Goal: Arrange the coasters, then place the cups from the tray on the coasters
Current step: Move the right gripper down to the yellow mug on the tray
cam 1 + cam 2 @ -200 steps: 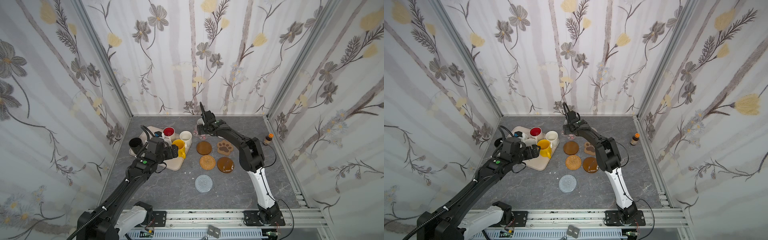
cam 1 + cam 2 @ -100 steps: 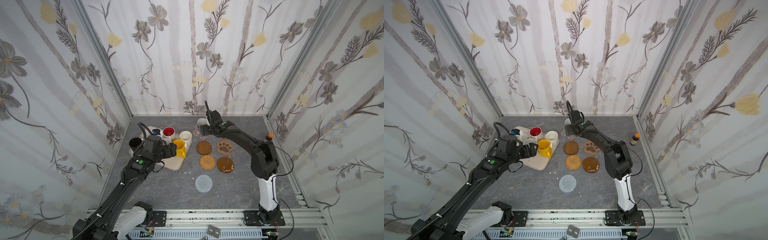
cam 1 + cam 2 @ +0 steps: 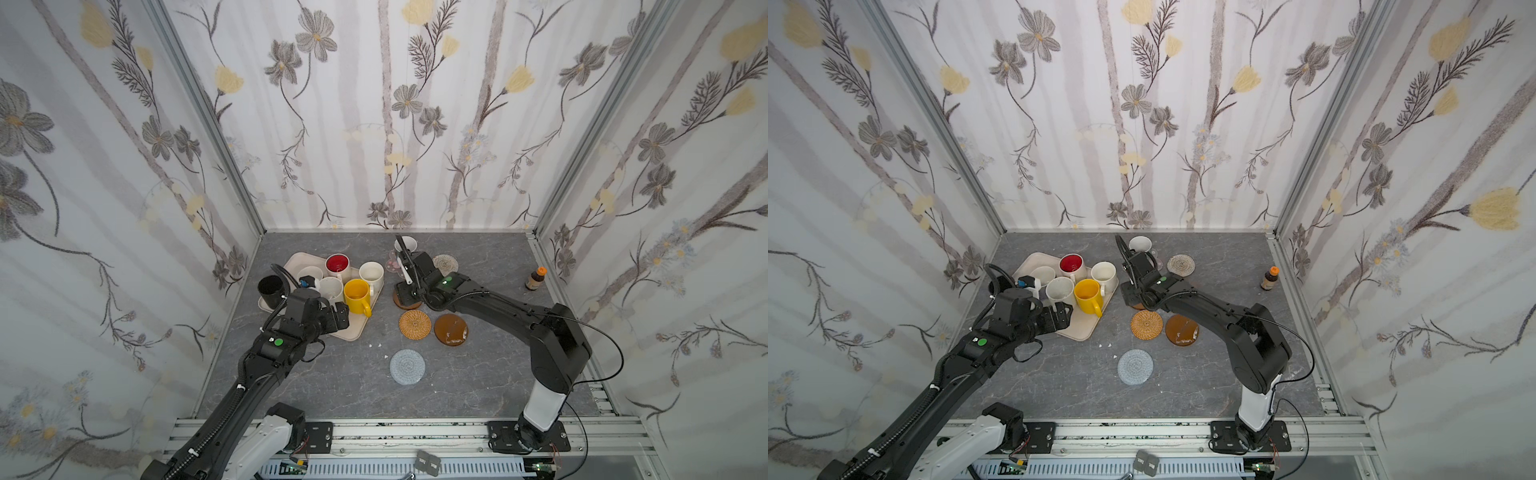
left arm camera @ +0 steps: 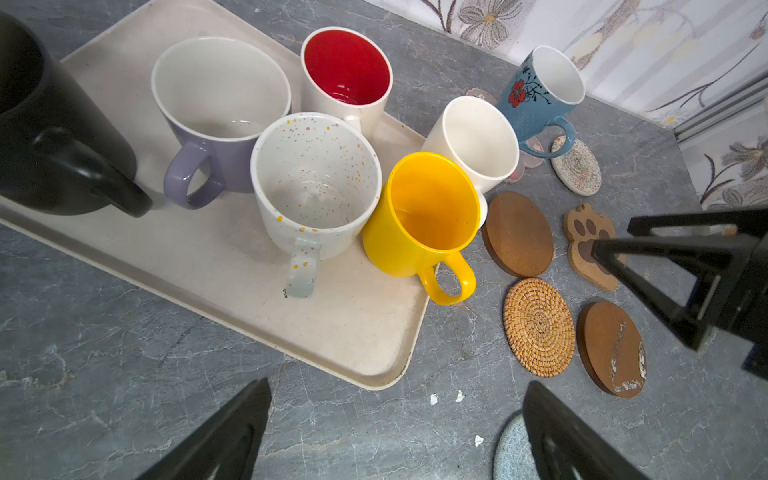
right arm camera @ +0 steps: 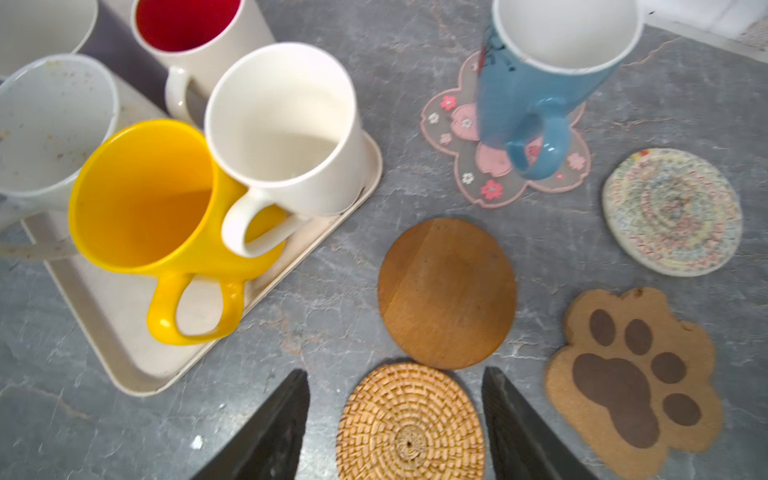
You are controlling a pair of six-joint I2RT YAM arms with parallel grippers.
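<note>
jaws of both arms apart, empty; blue mug [image 5: 515,99] upright on blossom coaster [image 5: 451,133], handle toward the front

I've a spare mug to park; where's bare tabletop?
Free: the near strip around the grey woven coaster; the right side between scuffed wooden disc and bottle. Crowded: the tray and the coasters beside it.

The tray [image 4: 353,328] is cream; the black mug [image 4: 62,145], lavender mug [image 4: 220,95], yellow mug [image 4: 419,224] and white mug [image 4: 469,141] are plain, the speckled mug [image 4: 316,183] is white with coloured dots, the red-lined mug [image 4: 347,70] white outside. The blue mug [image 4: 528,99] shows a red flower on black twigs. The paw coaster [image 5: 623,374] is tan with dark brown pads, the bench [image 3: 332,386] veined grey.
</note>
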